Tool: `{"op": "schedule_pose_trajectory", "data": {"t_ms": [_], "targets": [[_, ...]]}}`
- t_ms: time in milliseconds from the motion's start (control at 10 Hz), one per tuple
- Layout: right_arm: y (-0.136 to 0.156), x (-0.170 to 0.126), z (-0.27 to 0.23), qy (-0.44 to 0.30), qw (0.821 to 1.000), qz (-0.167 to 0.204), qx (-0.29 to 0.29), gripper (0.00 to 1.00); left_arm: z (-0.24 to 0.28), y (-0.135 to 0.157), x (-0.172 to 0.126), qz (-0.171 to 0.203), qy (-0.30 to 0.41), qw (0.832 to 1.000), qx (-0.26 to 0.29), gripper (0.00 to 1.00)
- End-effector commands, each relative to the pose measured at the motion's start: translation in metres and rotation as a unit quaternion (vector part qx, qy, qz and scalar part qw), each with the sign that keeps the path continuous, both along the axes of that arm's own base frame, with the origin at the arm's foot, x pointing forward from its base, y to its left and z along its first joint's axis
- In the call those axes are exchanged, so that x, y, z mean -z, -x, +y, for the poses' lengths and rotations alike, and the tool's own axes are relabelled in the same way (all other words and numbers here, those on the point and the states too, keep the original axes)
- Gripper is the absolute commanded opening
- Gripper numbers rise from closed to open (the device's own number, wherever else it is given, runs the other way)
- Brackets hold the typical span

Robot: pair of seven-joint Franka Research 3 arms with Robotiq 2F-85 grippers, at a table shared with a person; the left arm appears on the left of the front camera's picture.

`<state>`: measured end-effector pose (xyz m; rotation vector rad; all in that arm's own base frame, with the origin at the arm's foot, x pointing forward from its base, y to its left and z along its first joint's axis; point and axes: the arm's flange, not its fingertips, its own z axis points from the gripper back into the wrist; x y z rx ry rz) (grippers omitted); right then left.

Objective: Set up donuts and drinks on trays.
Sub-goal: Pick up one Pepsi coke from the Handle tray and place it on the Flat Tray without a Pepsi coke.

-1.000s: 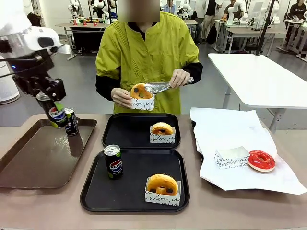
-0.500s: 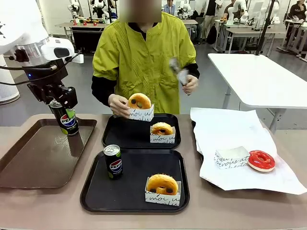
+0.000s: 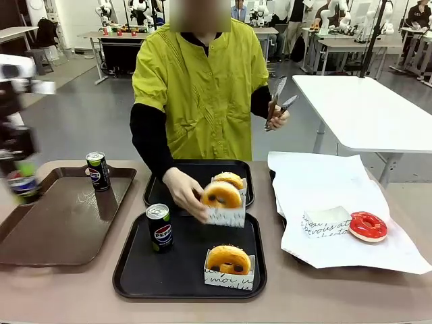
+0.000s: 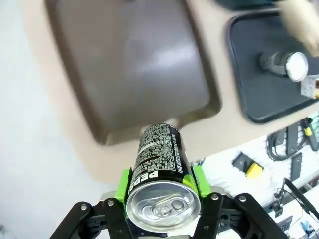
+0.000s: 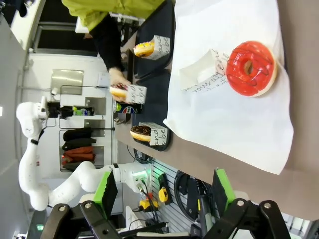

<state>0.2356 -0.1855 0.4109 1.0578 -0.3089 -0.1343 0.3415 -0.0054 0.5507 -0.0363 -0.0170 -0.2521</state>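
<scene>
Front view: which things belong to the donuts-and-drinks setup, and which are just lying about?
Job: near black tray, far black tray, brown tray, white paper, sleeved donuts, red donut, Pepsi cans, left gripper holding one.
Lying about: nothing on the table.

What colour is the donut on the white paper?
Red, shiny icing covers the donut; the right wrist view shows it best.

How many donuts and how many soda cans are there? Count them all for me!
Donuts: 4
Cans: 3, one of them gripped by the left tool
Total: 7
</scene>
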Motion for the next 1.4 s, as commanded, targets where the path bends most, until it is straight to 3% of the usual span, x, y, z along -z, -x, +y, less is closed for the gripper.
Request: {"op": "schedule_pose_trajectory", "data": {"t_ms": [0,300,400,1000,1100,1300], "targets": [[-0.002,0.002,0.000,-0.008,1.000,-0.014,-0.002,1.00,0.029,0.009,-0.007,-0.009,0.006,0.999,-0.032,0.59],[-0.002,0.002,0.000,-0.008,1.000,-0.014,-0.002,1.00,0.027,-0.003,-0.007,0.001,-0.002,0.997,-0.073,0.59],[-0.002,0.002,0.000,-0.008,1.000,-0.014,-0.002,1.00,0.046,0.012,-0.008,0.000,0.012,0.999,-0.044,0.59],[-0.002,0.002,0.000,-0.008,1.000,-0.014,-0.002,1.00,0.042,0.008,-0.006,0.002,0.010,0.999,-0.051,0.59],[-0.002,0.002,0.000,-0.008,1.000,-0.014,-0.002,1.00,0.026,0.001,-0.008,-0.042,0.009,0.999,0.021,0.59],[-0.002,0.002,0.000,-0.008,1.000,-0.014,-0.002,1.00,-0.024,-0.007,-0.017,-0.057,-0.013,0.997,0.044,0.59]]}}
